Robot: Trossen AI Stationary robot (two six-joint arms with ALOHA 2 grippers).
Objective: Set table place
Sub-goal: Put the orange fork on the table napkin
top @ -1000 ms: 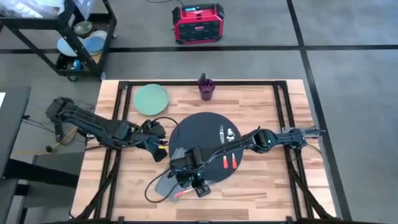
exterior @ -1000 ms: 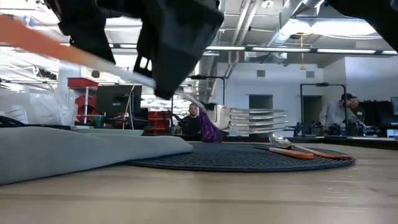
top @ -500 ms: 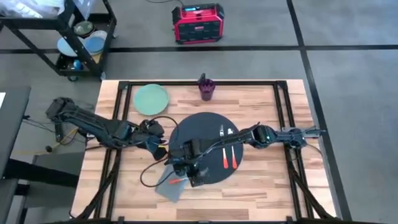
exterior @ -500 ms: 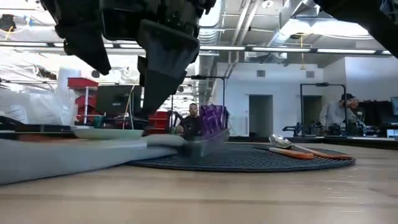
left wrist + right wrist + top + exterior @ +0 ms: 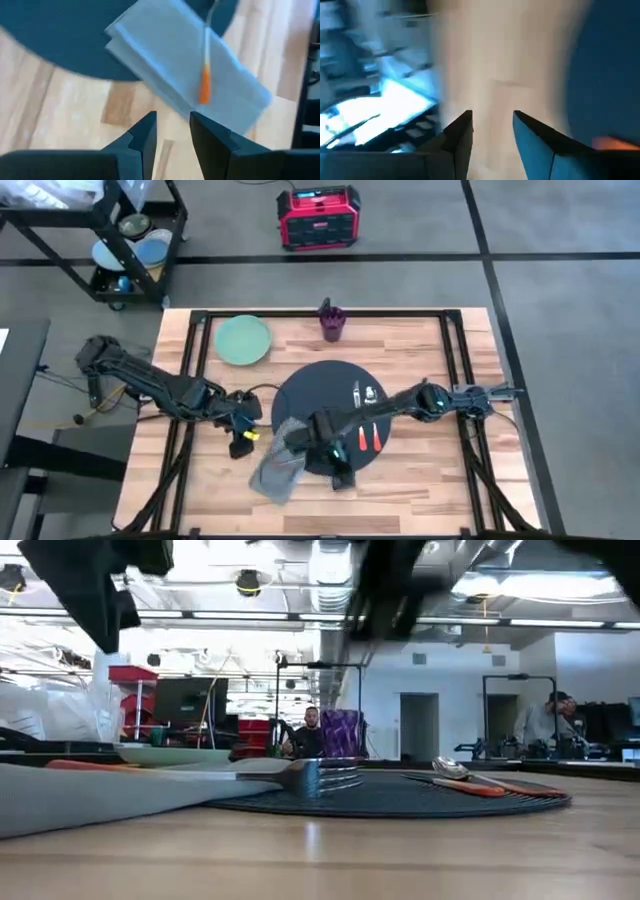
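high view: mat [image 5: 325, 395] lies mid table [image 5: 420, 480]; fork [image 5: 204, 75] rests on napkin [image 5: 275, 470] at its front-left edge. right gripper [image 5: 340, 476] empty, slightly parted, apparently above the mat's front rim; left gripper [image 5: 172, 131] likewise empty and parted, but above bare table left of the mat.

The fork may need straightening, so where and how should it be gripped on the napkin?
Take the fork by its orange handle, coming straight down from above with the fingers across its narrow width. It lies flat on the napkin, so nothing fits under it from the side, and the handle looks thicker than the thin metal neck.
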